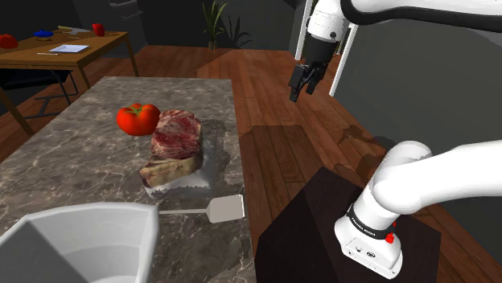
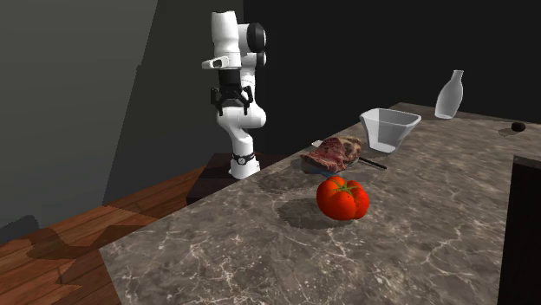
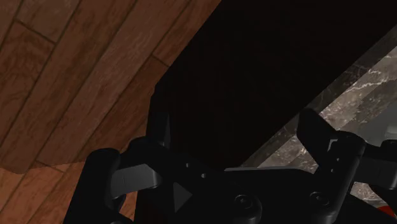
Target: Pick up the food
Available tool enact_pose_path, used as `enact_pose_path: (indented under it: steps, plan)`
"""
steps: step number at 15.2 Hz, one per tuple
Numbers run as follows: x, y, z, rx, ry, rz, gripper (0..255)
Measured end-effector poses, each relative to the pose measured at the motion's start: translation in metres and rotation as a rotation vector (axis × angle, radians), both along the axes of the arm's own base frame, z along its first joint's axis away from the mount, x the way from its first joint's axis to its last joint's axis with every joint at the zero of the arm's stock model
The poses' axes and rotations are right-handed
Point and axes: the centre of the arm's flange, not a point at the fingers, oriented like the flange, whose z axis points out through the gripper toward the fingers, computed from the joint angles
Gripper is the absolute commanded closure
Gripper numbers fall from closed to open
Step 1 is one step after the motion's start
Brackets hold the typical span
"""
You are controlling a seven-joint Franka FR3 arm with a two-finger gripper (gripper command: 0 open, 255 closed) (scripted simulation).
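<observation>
Steak point(image 1: 175, 137): raw, marbled slab lying on the marble counter point(image 1: 72, 169), close to the edge nearest the stand, with a red tomato point(image 1: 137, 118) near it.
Handling: expect the meat to be soft, slick and fairly heavy, so pinch it across its thickness near the middle. The tomato looks smooth, round and easily bruised, so take it gently across its widest part.
Neighbours: a spatula point(image 1: 221, 209) and a white container point(image 1: 80, 241) sit just beyond the steak, toward the shoulder view's bottom.
Gripper point(image 1: 302, 90): high over the wooden floor and well apart from the counter, its fingers point(image 3: 315, 130) spread wide and holding nothing.
</observation>
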Motion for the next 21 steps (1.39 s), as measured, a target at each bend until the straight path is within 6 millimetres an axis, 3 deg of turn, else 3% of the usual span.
enact_pose_path:
  steps: [3, 11, 21]
  plan:
    - [0.013, 0.003, -0.007, 0.035, 0.001, 0.026, 0]
    - [0.095, 0.028, -0.037, 0.263, 0.000, 0.191, 0]
    - [0.188, 0.093, -0.067, 0.557, 0.000, 0.404, 0]
